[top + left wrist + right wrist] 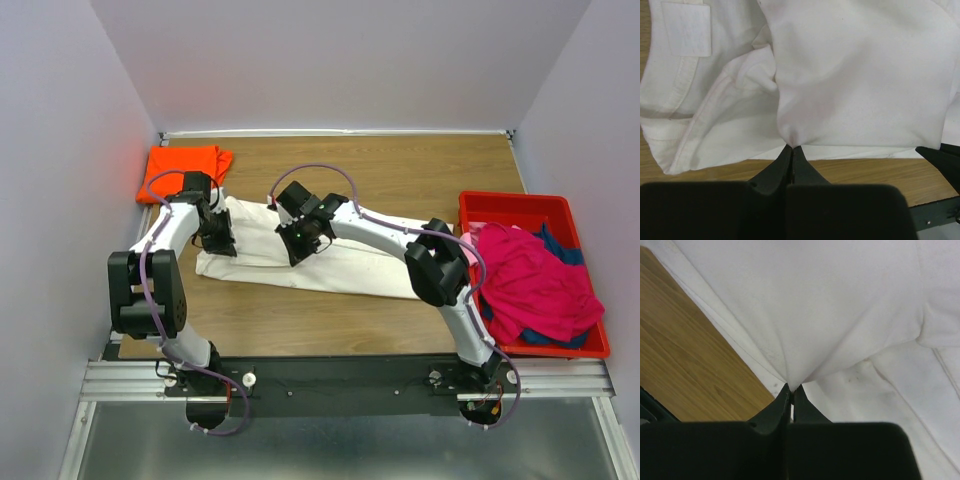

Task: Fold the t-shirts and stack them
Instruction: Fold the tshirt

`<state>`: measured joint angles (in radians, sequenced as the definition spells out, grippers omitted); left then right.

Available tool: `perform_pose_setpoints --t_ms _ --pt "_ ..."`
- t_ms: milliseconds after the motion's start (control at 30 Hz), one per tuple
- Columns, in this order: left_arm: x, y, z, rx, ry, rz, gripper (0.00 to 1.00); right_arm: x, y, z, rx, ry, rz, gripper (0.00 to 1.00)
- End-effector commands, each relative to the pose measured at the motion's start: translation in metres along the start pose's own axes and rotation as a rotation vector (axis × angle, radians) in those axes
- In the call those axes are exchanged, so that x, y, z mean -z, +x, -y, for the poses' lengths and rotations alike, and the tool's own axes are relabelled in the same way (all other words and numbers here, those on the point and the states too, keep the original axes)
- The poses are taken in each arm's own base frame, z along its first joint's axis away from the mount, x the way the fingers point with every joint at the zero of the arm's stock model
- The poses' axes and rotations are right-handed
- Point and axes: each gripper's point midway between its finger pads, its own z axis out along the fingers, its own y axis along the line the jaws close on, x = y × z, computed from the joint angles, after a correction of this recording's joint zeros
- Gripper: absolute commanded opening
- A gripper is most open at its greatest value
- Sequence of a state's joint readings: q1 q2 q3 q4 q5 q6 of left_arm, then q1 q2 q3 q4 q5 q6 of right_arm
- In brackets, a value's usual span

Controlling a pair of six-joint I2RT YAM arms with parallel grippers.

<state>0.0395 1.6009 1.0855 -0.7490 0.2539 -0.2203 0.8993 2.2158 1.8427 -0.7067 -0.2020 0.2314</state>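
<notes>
Cream-white t-shirt (350,268) lies lengthwise left to right (collar (677,85) leftward), left hand (792,146) and right hand (791,386) each pinching it.

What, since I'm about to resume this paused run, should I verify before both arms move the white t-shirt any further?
1. Left gripper shut on the white t-shirt: ok, cloth is pinched at its tips.
2. Right gripper shut on the same shirt: ok.
3. Number of layers in each pinch: cannot tell.
4. Cloth lying smooth: not ok, it is bunched beside the collar.
5. Orange t-shirt folded at the table's far left corner: ok.
</notes>
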Motion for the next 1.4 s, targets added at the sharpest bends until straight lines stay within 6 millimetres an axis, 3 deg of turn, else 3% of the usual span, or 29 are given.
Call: perform_pose_setpoints --t_ms 0,33,133,233,400,533,600,733,800,900,1067,1233,1367 --pt "0.008 -0.004 -0.013 -0.011 -0.076 -0.010 0.06 0.007 0.012 -0.006 0.010 -0.032 -0.064 0.08" --pt "0.011 -0.004 -0.013 -0.008 -0.080 -0.008 0.09 0.008 0.010 -0.006 0.007 -0.033 -0.062 0.12" --pt "0.024 -0.009 -0.016 0.002 -0.123 0.017 0.41 0.012 0.010 -0.001 0.008 -0.004 -0.058 0.37" --pt "0.027 -0.003 -0.017 0.023 -0.126 0.033 0.52 0.025 0.000 0.005 -0.001 0.034 -0.019 0.50" --pt "0.035 -0.020 0.002 0.063 -0.053 0.128 0.54 0.053 -0.022 0.032 -0.108 0.088 0.064 0.57" --pt "0.040 -0.052 0.026 0.044 -0.004 0.205 0.54 0.072 -0.030 0.075 -0.200 0.126 0.100 0.58" --pt "0.040 -0.070 0.049 0.004 0.033 0.237 0.54 0.079 -0.029 0.107 -0.248 0.156 0.107 0.58" --pt "0.004 -0.077 0.096 -0.083 0.108 0.169 0.54 0.096 -0.022 0.167 -0.295 0.243 0.121 0.58" --pt "-0.010 -0.075 0.107 -0.103 0.135 0.135 0.54 0.099 -0.016 0.183 -0.313 0.262 0.118 0.58" --pt "-0.038 -0.068 0.113 -0.105 0.172 0.062 0.53 0.096 0.001 0.210 -0.344 0.287 0.107 0.58" --pt "-0.057 -0.077 0.122 -0.122 0.199 0.047 0.54 0.077 0.049 0.247 -0.429 0.320 0.047 0.58" --pt "-0.090 -0.078 0.117 -0.156 0.160 -0.006 0.54 0.073 0.073 0.249 -0.477 0.317 0.017 0.58" --pt "-0.104 -0.086 0.119 -0.183 0.136 -0.008 0.53 0.072 0.092 0.240 -0.520 0.305 -0.013 0.58"
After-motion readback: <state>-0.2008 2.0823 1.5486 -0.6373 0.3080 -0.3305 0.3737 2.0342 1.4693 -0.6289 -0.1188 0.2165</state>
